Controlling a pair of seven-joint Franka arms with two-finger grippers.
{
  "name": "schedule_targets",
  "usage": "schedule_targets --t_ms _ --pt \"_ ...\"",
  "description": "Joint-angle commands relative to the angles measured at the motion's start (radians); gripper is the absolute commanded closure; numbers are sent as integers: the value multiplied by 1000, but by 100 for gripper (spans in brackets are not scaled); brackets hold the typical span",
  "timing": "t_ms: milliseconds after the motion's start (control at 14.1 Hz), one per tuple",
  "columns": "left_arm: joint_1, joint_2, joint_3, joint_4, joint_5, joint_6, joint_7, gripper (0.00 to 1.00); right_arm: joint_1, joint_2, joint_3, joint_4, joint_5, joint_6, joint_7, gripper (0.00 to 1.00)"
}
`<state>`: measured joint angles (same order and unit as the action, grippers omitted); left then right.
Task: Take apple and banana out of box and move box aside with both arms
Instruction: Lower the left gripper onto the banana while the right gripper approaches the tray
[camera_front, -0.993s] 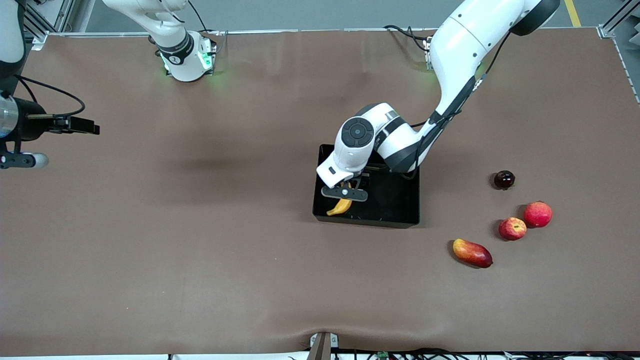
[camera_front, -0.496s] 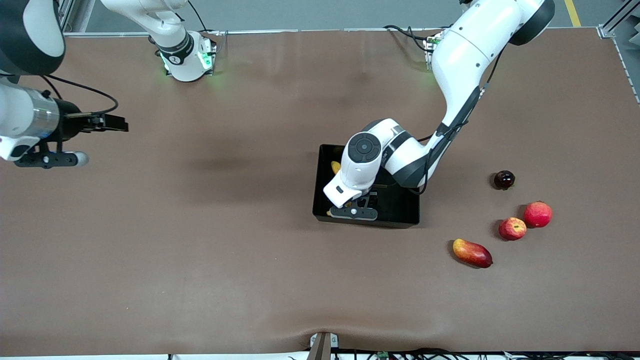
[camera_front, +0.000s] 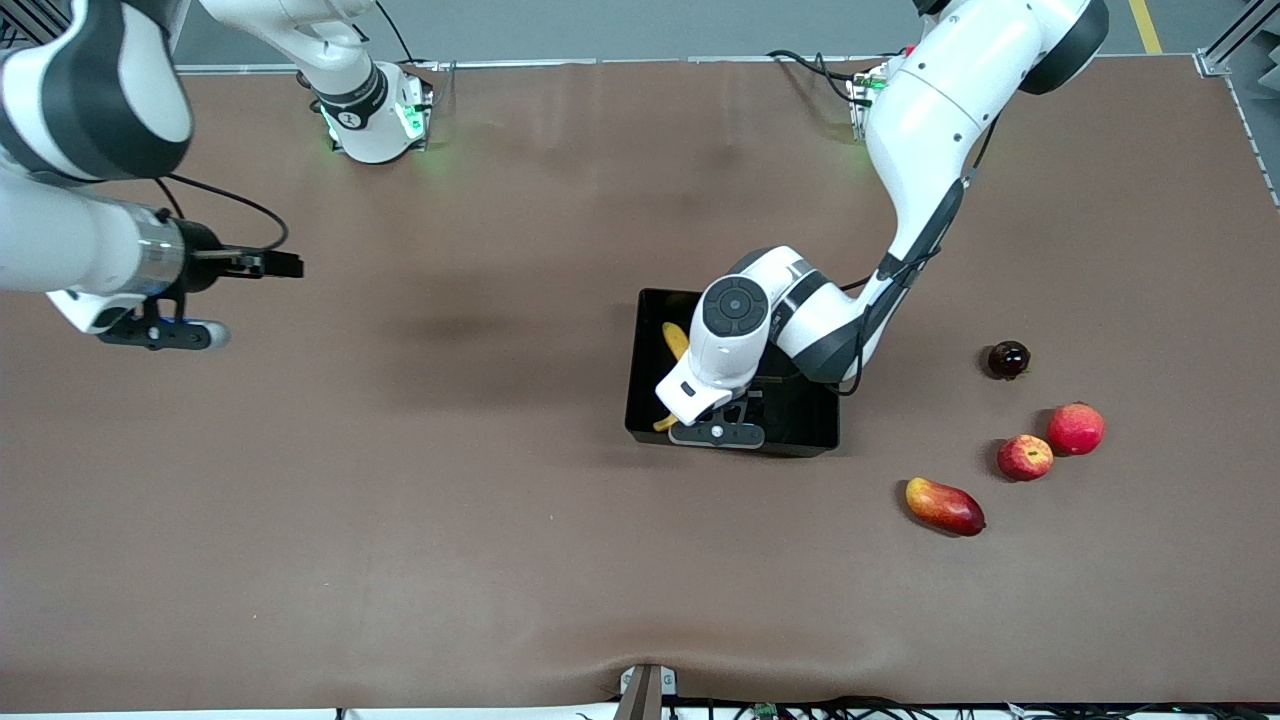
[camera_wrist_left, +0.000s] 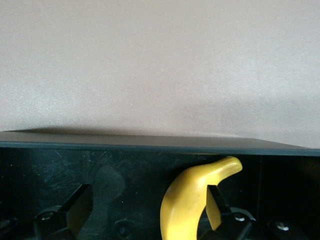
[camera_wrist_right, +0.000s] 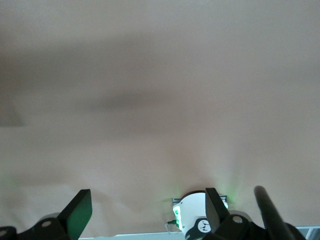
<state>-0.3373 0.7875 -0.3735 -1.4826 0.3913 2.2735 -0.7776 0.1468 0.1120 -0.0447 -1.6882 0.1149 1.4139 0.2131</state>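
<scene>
A: Where is the banana (camera_front: 675, 345)?

B: In the box (camera_front: 800, 415), lying along the wall at the right arm's end. One tip shows near the wall nearest the front camera; the left arm hides its middle.

A: And the left pincer (camera_front: 716, 428)?

B: It is over the box, at the side nearest the front camera. In the left wrist view its fingers (camera_wrist_left: 214, 206) stand spread, with the banana (camera_wrist_left: 192, 200) just beside one of them. They pinch nothing.

A: The apple (camera_front: 1025, 457)?

B: On the desk (camera_front: 450, 520), outside the box, toward the left arm's end. A larger red fruit (camera_front: 1075, 428) sits just beside it, a little farther from the front camera. The mango (camera_front: 944, 505) lies nearer to that camera than both. A small dark fruit (camera_front: 1008, 359) sits apart, farther from that camera than the rest.

A: And the right pincer (camera_front: 285, 264)?

B: It is up over bare desk at the right arm's end, well apart from the box. In the right wrist view its fingers (camera_wrist_right: 80, 212) are spread and hold nothing. That view also shows the arm's base (camera_wrist_right: 202, 220).
</scene>
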Motion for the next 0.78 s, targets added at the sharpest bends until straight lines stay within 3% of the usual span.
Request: schedule_targets --t_ms 0,709 --pt "-14 -4 8 22 24 -3 -29 0 20 -51 -4 -82 8 51 45 0" --pt "-25 -19 -25 -39 18 -23 -20 0 27 -87 -3 -183 11 129 48 0"
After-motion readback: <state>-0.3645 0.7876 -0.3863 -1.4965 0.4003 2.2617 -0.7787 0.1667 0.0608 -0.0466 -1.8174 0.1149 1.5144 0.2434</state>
